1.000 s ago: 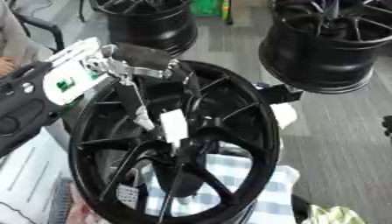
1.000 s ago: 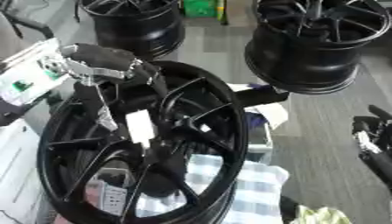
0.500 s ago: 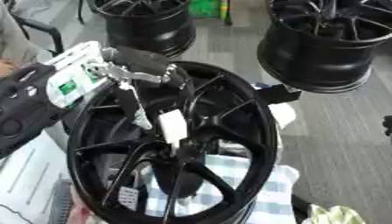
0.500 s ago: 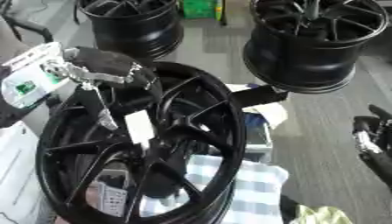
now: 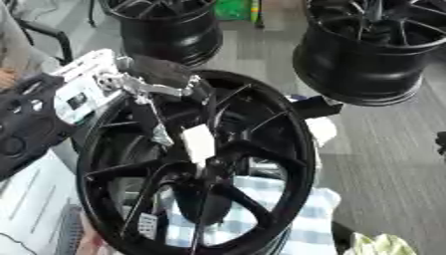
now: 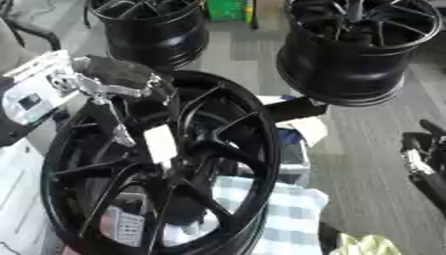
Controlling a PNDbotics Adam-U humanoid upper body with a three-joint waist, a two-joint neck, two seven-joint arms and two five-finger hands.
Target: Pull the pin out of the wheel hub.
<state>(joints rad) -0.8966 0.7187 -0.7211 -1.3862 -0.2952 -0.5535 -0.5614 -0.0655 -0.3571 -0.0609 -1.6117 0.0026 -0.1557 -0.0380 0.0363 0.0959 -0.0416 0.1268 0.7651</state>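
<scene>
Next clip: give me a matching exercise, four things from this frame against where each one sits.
Things:
1. large black spoked wheel hub
2. white rectangular tag
3. blue-and-white checked cloth
4. right hand

Places:
A. under the wheel's lower edge
B. right edge of the right eye view
C. centre, standing tilted
D. on a spoke near the wheel's middle

Pairs: 1-C, 2-D, 3-A, 4-B

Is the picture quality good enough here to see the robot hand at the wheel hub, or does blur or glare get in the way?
Left eye view: soft all over, the robot hand smeared against the black wheel hub, the white tag washed out. Right eye view: same softness, floor glare at top, the other robot hand a dark blur at the right edge.
</scene>
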